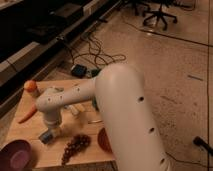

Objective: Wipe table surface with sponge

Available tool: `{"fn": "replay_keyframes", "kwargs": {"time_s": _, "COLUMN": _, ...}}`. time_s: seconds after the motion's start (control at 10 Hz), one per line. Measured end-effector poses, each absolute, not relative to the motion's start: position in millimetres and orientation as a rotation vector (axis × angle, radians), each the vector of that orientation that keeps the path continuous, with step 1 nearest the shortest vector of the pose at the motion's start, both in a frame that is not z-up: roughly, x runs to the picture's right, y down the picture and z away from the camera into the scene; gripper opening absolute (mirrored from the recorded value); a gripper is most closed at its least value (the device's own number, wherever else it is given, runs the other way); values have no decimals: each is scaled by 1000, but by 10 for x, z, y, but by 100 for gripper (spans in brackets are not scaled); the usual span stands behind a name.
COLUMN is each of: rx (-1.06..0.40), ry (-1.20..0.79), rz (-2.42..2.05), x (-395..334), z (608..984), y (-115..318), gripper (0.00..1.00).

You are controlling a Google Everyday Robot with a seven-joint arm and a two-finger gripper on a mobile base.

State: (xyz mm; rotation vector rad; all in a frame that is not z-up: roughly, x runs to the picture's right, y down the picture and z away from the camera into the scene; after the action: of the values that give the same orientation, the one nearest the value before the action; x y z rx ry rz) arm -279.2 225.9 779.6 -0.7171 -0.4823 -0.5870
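The table surface (35, 127) is a light tan wooden board on the floor at lower left. The small blue block with a paler side is part of my gripper, above the board near its front. My gripper (52, 129) hangs from the white arm (120, 110) and points down over bare board, a few centimetres above it. The arm hides the board's right part.
A dark grape bunch (75, 144) lies right of my gripper. A purple bowl (17, 155) sits at the front left corner, a carrot (27, 115) at the left edge, an orange-topped item (31, 87) at the back left, a reddish plate (103, 140) beside the arm. Cables (95, 52) lie behind.
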Motion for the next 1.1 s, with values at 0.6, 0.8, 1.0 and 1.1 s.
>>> {"fn": "replay_keyframes", "kwargs": {"time_s": 0.6, "rx": -729, "ry": -439, "rz": -465, "x": -2366, "z": 7956, "y": 2188, "gripper": 0}}
{"fn": "replay_keyframes", "kwargs": {"time_s": 0.8, "rx": -725, "ry": -427, "rz": -440, "x": -2276, "z": 8040, "y": 2072, "gripper": 0}}
{"fn": "replay_keyframes", "kwargs": {"time_s": 1.0, "rx": -731, "ry": -416, "rz": -425, "x": -2226, "z": 8130, "y": 1993, "gripper": 0}}
{"fn": "replay_keyframes", "kwargs": {"time_s": 1.1, "rx": -732, "ry": -410, "rz": -421, "x": -2212, "z": 8184, "y": 1937, "gripper": 0}}
